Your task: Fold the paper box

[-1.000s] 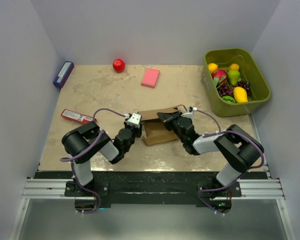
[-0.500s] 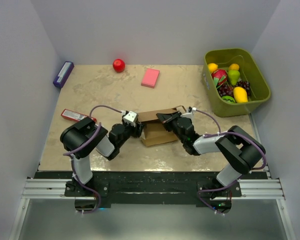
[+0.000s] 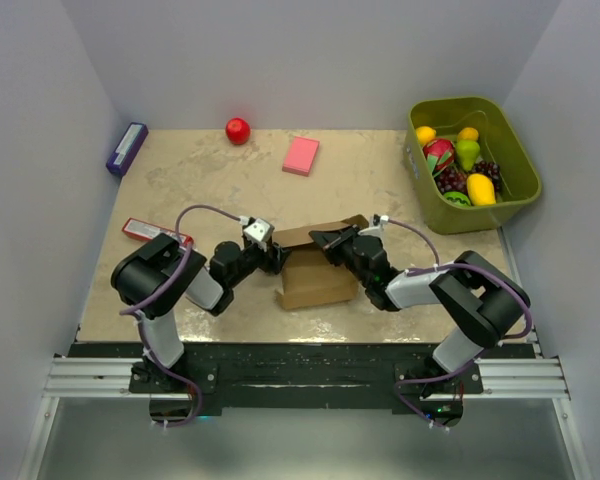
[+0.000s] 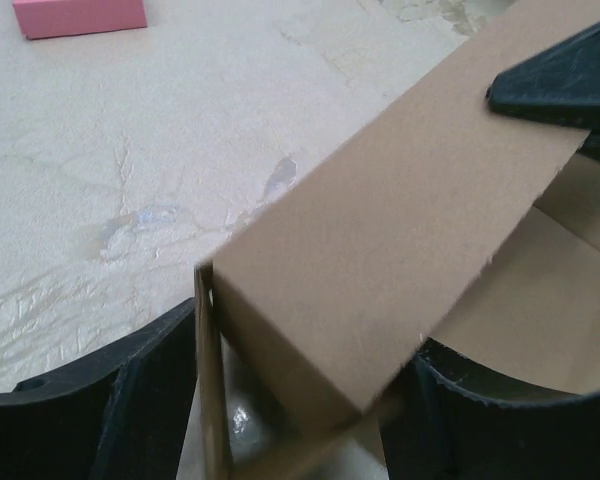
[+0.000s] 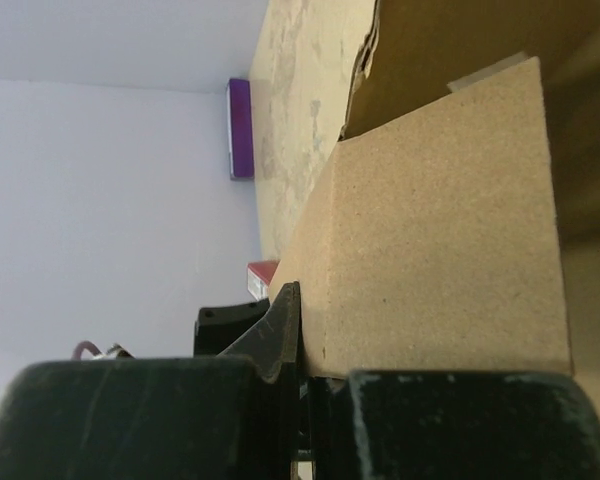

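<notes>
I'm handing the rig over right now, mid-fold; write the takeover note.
Left gripper: open, fingers straddling the paper box's left end, no clamp apparent.
Right gripper: shut on the box's upper flap.
Box: on the table, between the grippers.
Done: sheet stands as a rough box shape.
Left: fold down and tuck the open flaps.

A red ball (image 3: pixel 238 130), pink block (image 3: pixel 301 156), purple box (image 3: pixel 127 148) and red packet (image 3: pixel 152 233) lie apart; toy fruit (image 3: pixel 481 188) fills the green bin (image 3: pixel 480 216)
</notes>
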Available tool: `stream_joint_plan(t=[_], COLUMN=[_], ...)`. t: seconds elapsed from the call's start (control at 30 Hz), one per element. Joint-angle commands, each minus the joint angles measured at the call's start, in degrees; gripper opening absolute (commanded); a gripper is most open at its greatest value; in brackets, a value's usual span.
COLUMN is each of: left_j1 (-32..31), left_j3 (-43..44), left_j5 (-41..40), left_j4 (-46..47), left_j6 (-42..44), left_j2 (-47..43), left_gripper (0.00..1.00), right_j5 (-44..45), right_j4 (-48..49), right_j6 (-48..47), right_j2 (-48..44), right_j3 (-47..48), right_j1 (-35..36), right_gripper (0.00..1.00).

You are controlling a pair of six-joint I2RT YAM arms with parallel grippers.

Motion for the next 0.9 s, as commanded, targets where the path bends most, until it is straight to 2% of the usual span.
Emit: stream_joint_plan(t=[0.0,0.07,0.33,0.4,0.63,0.73,0.87], left_j1=[1.16,1.07,1.08,1.16,1.08,1.16,1.51], left_j3=[1.31,0.88,-5.00,-6.42,-12.48,-14.23,-16.97], left_j5=[5.54,6.25,8.71,8.71,11.17,10.21,8.63], left_j4=[0.40,-1.20,-3.66,-4.80,-9.98,-14.46,-15.78], left_j6=[1.66,1.75,0.09,-0.70,-5.36,-7.03,-9.49], left_j2=[-2.81,-3.87,-11.60,-14.92,-26.62,-31.11,-36.11], left_gripper=[0.69,0.76,0.91,0.98,1.00,1.00,1.00], right_j5=[-4.49,-4.32,-4.06,-3.09,-2.12,-2.30,-3.08], right_j4=[-6.96,-7.05,-8.71,-10.03,-12.50,-12.24,-11.36], right_j6=[-2.61,-2.61,-2.96,-3.40,-4.28,-4.55,-4.55], right_j2=[0.97,0.79,-1.05,-1.67,-3.25,-3.69,-3.87], right_j3=[-0.21,-0.21,0.23,0.67,0.67,0.06,-0.91], right_j1=[1.79,1.79,1.87,1.52,-0.50,-1.47,-2.34], right_gripper=[0.00,0.00,0.00,0.00,0.00,0.00,0.00])
